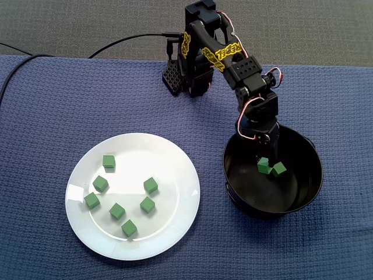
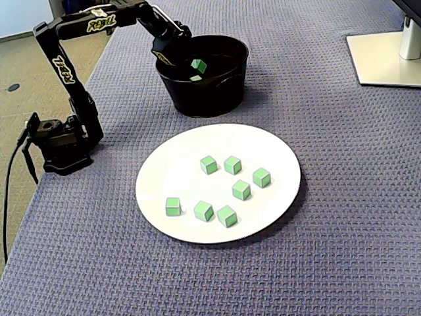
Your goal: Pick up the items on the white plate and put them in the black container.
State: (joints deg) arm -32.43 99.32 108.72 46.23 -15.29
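Several green cubes (image 1: 150,185) (image 2: 232,164) lie spread on the white plate (image 1: 140,143) (image 2: 276,158). To the plate's right in a fixed view stands the black container (image 1: 256,207), which is behind the plate in the other fixed view (image 2: 210,99). Two green cubes (image 1: 279,169) (image 2: 195,78) are inside it. My gripper (image 1: 260,150) (image 2: 186,60) reaches down into the container from its rim. One of those cubes (image 1: 263,165) (image 2: 199,65) sits right at the fingertips. The black fingers blend into the dark interior, so I cannot tell whether they hold that cube.
The arm's base (image 1: 189,76) (image 2: 62,141) is clamped at the edge of the blue cloth, with a black cable (image 1: 122,41) running off it. A white monitor stand (image 2: 388,59) sits at the far right corner.
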